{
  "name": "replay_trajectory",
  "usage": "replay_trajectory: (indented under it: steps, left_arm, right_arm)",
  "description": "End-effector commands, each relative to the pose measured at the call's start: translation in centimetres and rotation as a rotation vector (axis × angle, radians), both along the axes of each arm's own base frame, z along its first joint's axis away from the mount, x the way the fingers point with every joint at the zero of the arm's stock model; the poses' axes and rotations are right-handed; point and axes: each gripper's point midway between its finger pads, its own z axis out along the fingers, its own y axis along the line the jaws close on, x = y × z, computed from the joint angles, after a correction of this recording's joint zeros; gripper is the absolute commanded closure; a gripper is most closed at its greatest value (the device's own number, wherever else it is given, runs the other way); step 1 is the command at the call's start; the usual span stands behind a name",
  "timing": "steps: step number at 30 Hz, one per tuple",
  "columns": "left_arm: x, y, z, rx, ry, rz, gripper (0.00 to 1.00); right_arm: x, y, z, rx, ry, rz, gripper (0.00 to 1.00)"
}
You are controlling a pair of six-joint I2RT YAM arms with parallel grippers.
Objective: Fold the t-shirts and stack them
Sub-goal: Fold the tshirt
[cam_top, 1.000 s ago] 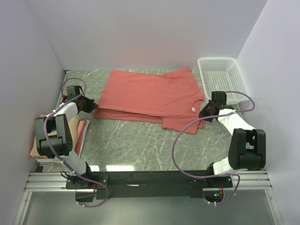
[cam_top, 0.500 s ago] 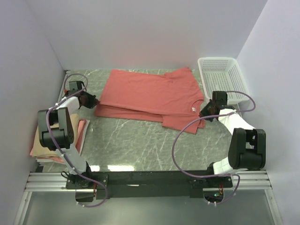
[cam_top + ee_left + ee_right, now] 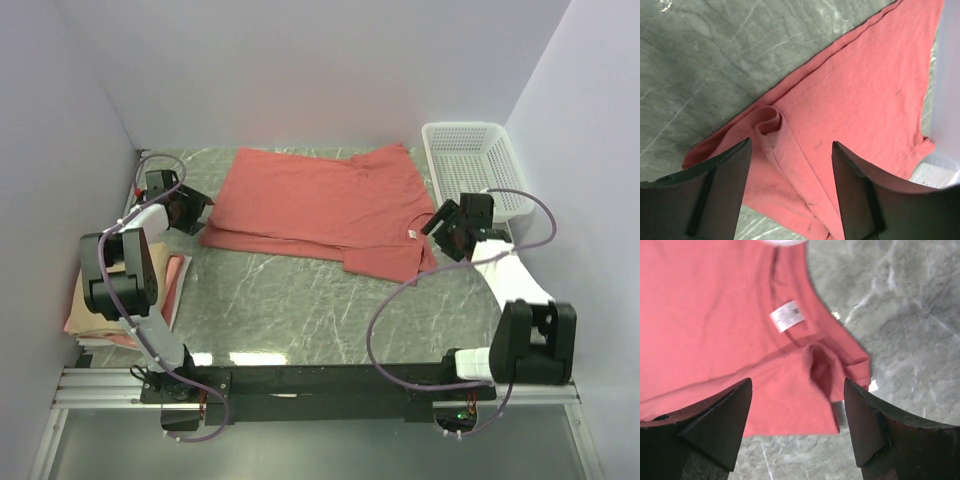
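My left pincer hangs open and holds nothing, its fingers spread over the left corner of the red shirt, where the cloth curls into a small roll. My right pincer gapes wide and empty too, above the shirt's near right corner by the white label. The shirt lies folded over itself on the counter, just left of the white basket, with a pile of tan and pink shirts beneath my left arm.
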Motion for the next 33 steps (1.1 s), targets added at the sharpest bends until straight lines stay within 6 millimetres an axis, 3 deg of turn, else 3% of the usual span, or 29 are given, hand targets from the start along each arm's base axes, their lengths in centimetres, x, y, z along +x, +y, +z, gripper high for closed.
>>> replay_trajectory:
  steps: [1, 3, 4, 7, 13, 20, 29, 31, 33]
  left_arm:
    - [0.8, 0.8, 4.5, 0.05, -0.105, 0.014, 0.3]
    - [0.1, 0.8, 4.7, 0.049, -0.109, 0.027, 0.31]
    - [-0.2, 0.9, 4.7, 0.049, -0.107, 0.034, 0.3]
    - [-0.9, 1.1, 5.0, 0.063, -0.111, 0.053, 0.3]
    - [-0.6, 0.7, 4.6, 0.036, -0.109, 0.038, 0.31]
    - [-0.6, 0.4, 4.5, 0.02, -0.112, 0.028, 0.32]
    - [-0.2, 0.1, 4.0, 0.005, -0.111, 0.017, 0.33]
    - [-0.2, 0.1, 3.8, 0.002, -0.106, 0.019, 0.33]
    - [-0.1, 0.1, 3.7, 0.003, -0.107, 0.016, 0.33]
  right_arm:
    - [-2.2, 0.9, 0.8, -0.011, -0.037, 0.026, 0.2]
    - [-3.5, 1.7, 0.6, -0.008, -0.044, 0.038, 0.21]
    - [-4.7, 1.8, -0.8, -0.004, -0.018, 0.039, 0.22]
    - [-6.5, 3.1, -2.0, 0.006, -0.012, 0.064, 0.26]
    - [-8.6, 4.5, -4.1, 0.023, 0.022, 0.077, 0.28]
    - [-7.8, 5.5, -6.0, 0.044, 0.051, 0.088, 0.36]
    - [-6.0, 5.4, -6.1, 0.012, 0.039, 0.09, 0.48]
    - [-5.7, 5.4, -6.2, 0.011, 0.041, 0.091, 0.55]
    - [-5.5, 5.6, -6.1, 0.017, 0.038, 0.1, 0.7]
